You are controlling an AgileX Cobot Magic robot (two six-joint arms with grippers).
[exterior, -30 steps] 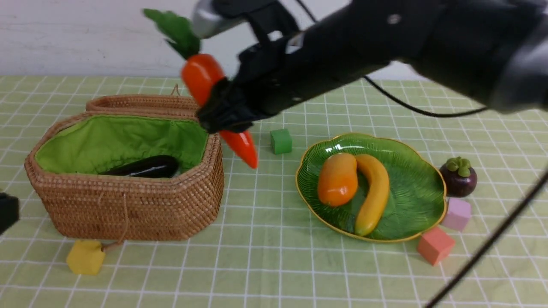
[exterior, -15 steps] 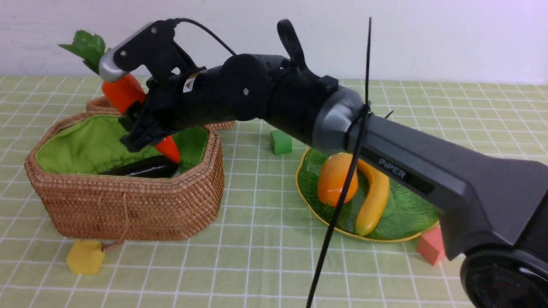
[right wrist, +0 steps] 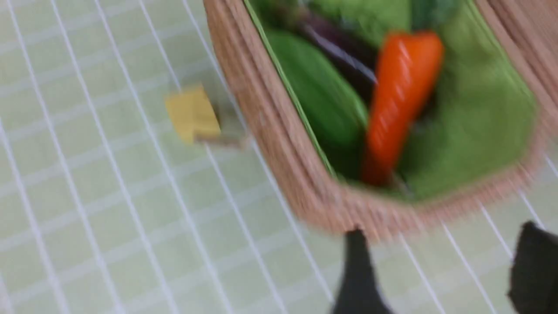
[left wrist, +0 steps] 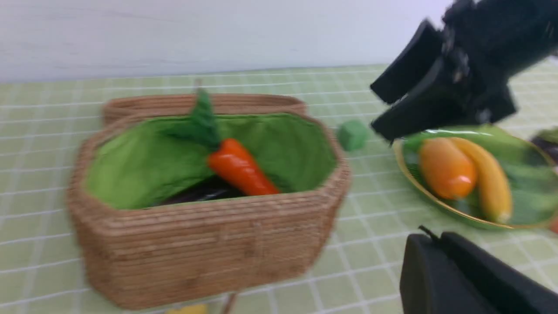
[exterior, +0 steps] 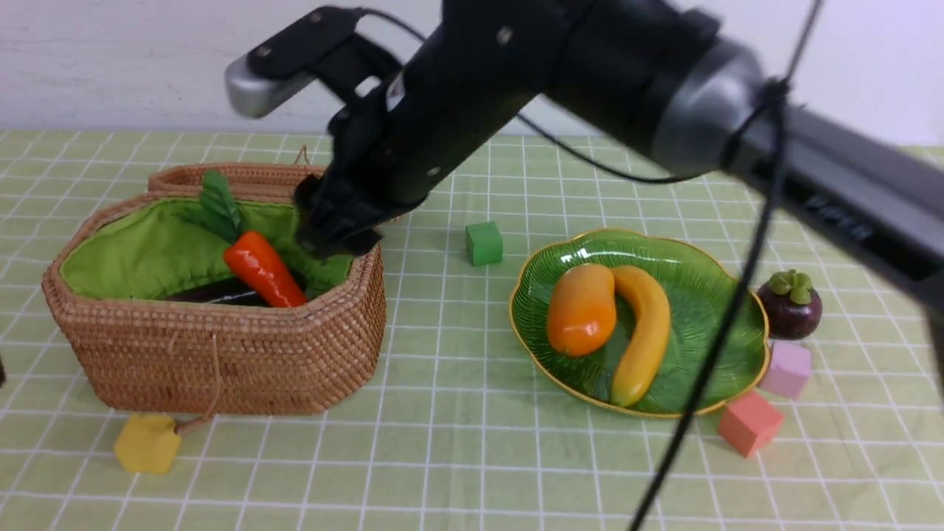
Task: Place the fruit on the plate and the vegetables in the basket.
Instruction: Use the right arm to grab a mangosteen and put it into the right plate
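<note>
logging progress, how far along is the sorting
Done: carrot and eggplant lie in the basket, blurred green shape beside them may be the gourd; mango and banana on the plate. In hand: nothing, right gripper open. Left: mangosteen beside the plate.

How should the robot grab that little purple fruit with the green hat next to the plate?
From straight above, probably, closing the right tool on the mangosteen round its dark middle, just under the green cap. It sits upright, and the plate and a lilac cube crowd it low down, so coming sideways looks awkward.
</note>
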